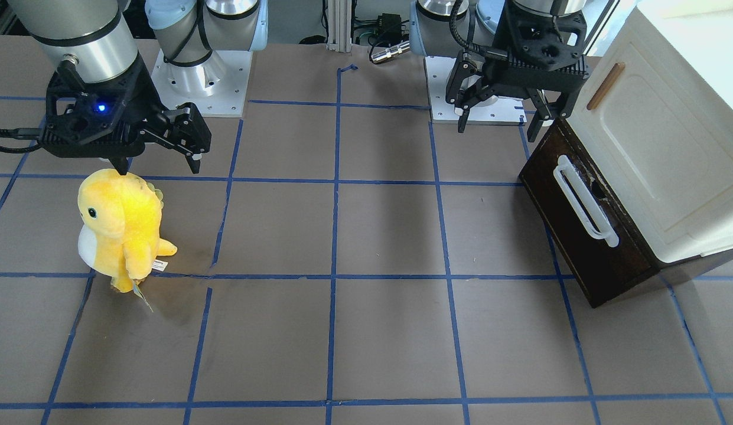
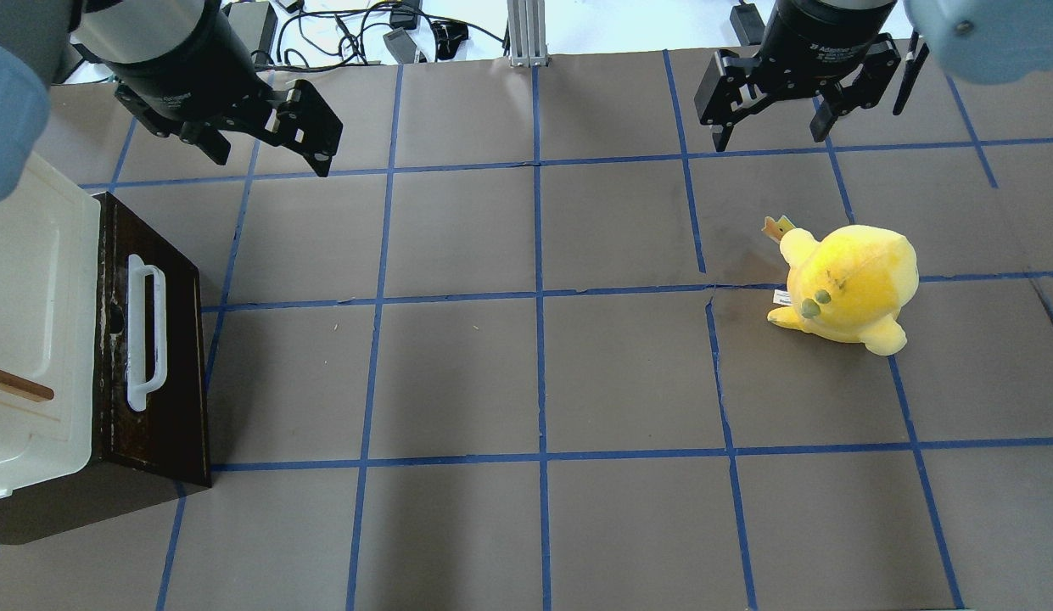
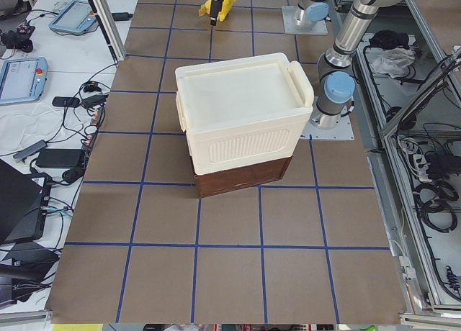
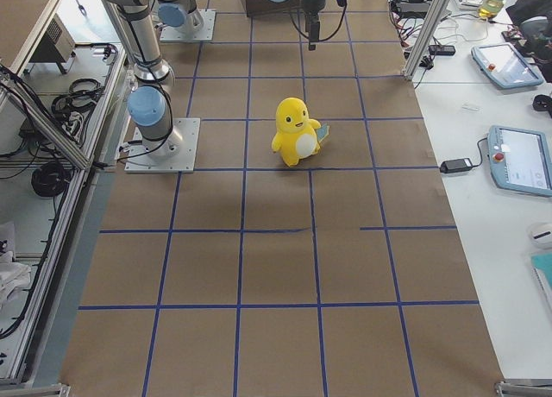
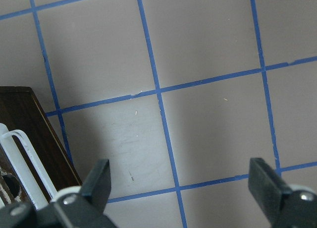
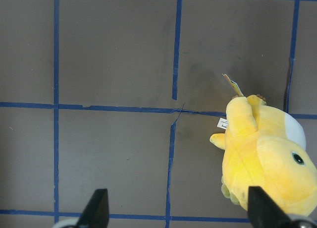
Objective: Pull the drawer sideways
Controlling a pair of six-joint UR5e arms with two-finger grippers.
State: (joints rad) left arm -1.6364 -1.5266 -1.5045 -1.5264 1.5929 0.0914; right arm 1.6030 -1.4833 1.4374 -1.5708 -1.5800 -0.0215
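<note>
While my left hand (image 1: 498, 131) hangs open and empty at upper right, I judge the dark drawer (image 1: 579, 251) at right, under the cream cabinet (image 1: 655, 147), rigid and heavy, best gripped by its white handle (image 1: 576, 203).

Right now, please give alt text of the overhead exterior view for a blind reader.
A dark brown drawer with a white bar handle sits at left under a cream cabinet. The left gripper and right gripper hover open; a yellow plush toy stands at right.
</note>
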